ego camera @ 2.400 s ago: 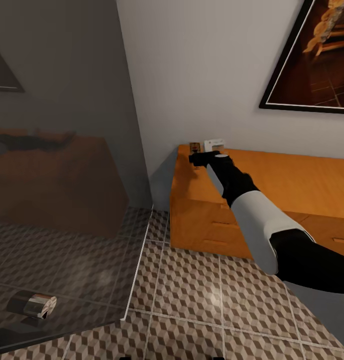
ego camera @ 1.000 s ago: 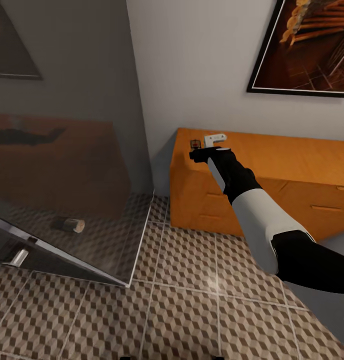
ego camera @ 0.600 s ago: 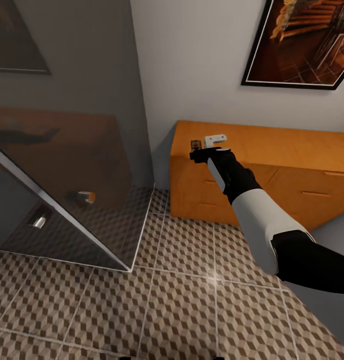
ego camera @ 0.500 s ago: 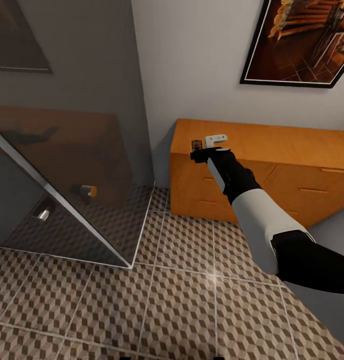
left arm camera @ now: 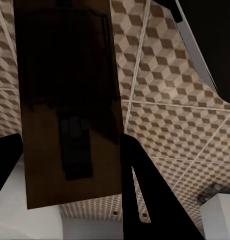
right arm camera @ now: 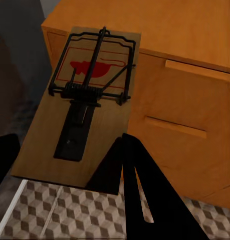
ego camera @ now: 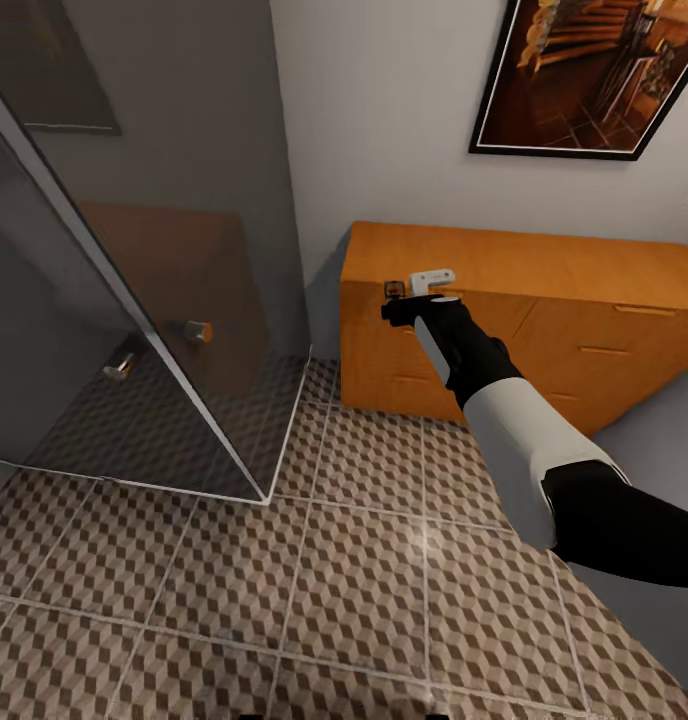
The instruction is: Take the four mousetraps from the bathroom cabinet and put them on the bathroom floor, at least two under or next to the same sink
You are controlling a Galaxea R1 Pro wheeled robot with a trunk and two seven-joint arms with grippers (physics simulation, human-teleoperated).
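Right gripper [ego camera: 388,311]: closed on one mousetrap [right arm camera: 89,105], held out in the air.
Left gripper [left arm camera: 69,200]: pinching a second trap [left arm camera: 69,105], which looks dark and shadowy over the tiles.
Cabinet [ego camera: 544,270]: just past the right hand, against the far wall.
Bathroom floor [ego camera: 364,580]: brown cube tiles, near and below.
Good way: I think both traps should go low to the tiles, flat, before letting go.

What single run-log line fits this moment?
right gripper: holds mousetrap | left gripper: holds mousetrap | near cabinet
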